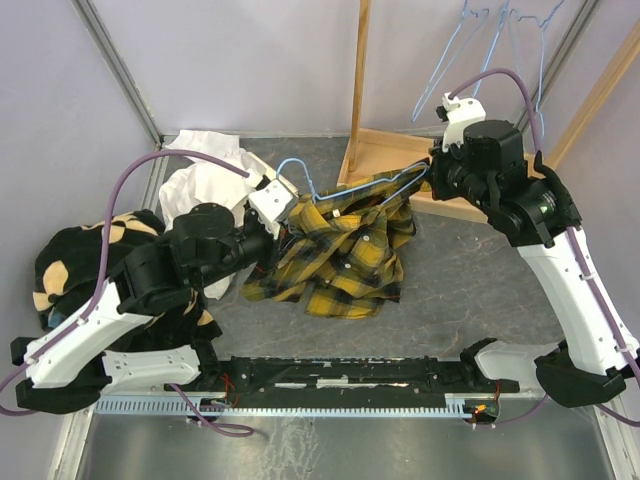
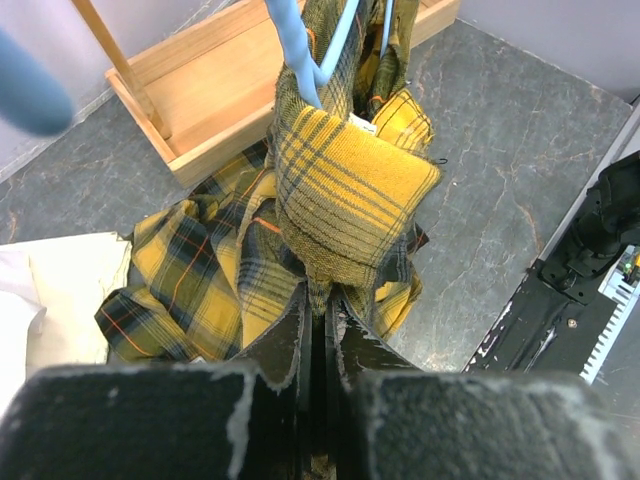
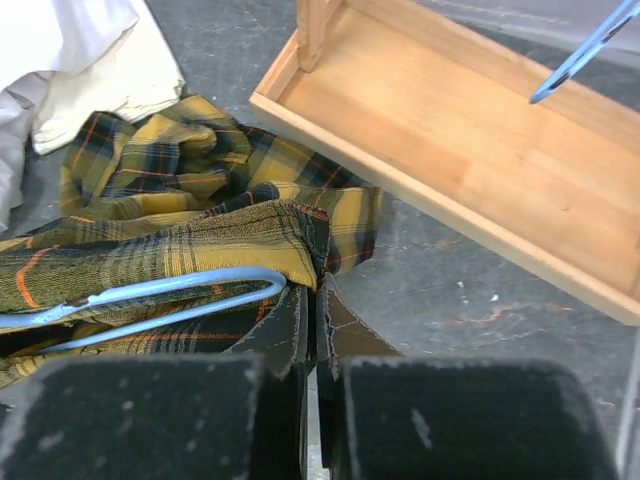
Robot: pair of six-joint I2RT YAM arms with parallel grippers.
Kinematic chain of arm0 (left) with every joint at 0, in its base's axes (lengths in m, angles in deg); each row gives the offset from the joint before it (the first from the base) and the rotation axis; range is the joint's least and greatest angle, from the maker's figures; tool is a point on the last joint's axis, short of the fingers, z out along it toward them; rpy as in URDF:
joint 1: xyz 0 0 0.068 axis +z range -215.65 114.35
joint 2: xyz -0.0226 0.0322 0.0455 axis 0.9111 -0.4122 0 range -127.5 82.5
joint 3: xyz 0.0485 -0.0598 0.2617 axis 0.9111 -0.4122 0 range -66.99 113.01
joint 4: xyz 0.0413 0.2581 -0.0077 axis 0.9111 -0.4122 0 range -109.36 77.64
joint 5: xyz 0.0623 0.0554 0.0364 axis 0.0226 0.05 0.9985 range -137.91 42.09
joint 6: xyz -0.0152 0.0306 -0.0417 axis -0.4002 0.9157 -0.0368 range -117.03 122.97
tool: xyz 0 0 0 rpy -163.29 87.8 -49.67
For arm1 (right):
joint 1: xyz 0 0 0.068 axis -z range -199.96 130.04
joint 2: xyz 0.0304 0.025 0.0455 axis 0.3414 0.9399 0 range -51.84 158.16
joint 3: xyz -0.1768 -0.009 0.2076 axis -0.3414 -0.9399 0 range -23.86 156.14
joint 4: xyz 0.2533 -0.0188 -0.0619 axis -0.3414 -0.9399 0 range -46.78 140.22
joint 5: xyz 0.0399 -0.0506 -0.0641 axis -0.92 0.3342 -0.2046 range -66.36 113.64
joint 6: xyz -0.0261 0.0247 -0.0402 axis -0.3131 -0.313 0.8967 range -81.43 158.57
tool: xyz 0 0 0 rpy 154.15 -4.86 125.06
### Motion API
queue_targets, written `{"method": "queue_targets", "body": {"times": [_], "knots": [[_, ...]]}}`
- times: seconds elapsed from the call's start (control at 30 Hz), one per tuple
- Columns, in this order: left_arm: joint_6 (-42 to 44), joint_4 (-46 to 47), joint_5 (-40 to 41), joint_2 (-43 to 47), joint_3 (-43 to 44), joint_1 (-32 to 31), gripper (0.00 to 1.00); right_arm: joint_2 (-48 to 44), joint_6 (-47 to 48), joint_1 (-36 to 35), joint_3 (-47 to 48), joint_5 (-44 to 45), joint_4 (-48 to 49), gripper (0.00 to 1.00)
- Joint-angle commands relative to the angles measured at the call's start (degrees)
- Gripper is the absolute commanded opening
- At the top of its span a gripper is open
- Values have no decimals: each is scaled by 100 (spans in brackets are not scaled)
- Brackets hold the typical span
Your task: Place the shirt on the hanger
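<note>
Gripping shirt (image 1: 340,250) at both ends: left claw (image 2: 318,300) clamped on a plaid fold, right claw (image 3: 312,300) clamped on hem beside hanger (image 3: 180,283) bend. Shirt bunched on table (image 1: 470,285), hanger partly inside it.

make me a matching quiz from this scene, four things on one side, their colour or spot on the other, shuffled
Things:
1. shirt
2. hanger
3. white garment
4. wooden tray

Colour or spot:
a. light blue wire
b. far right in the top view, bare wood
c. yellow and black plaid
d. back left in the top view, crumpled

Pairs: 1-c, 2-a, 3-d, 4-b
</note>
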Motion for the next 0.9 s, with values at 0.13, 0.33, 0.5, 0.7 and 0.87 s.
{"method": "queue_targets", "body": {"times": [0.13,0.33,0.5,0.7,0.87], "knots": [[40,-388,139,144,140,5,3,94,1301,193,544,2107,134,0],[66,-491,167,28,134,-1,3,15,1733,193,663,2221,461,0],[71,-523,383,-166,158,2,3,-22,1682,198,998,902,186,0],[52,-62,754,-244,220,-3,3,100,776,185,1043,-1710,-91,0],[414,98,964,-537,903,2,3,72,-562,182,898,-3802,1034,0]]}}
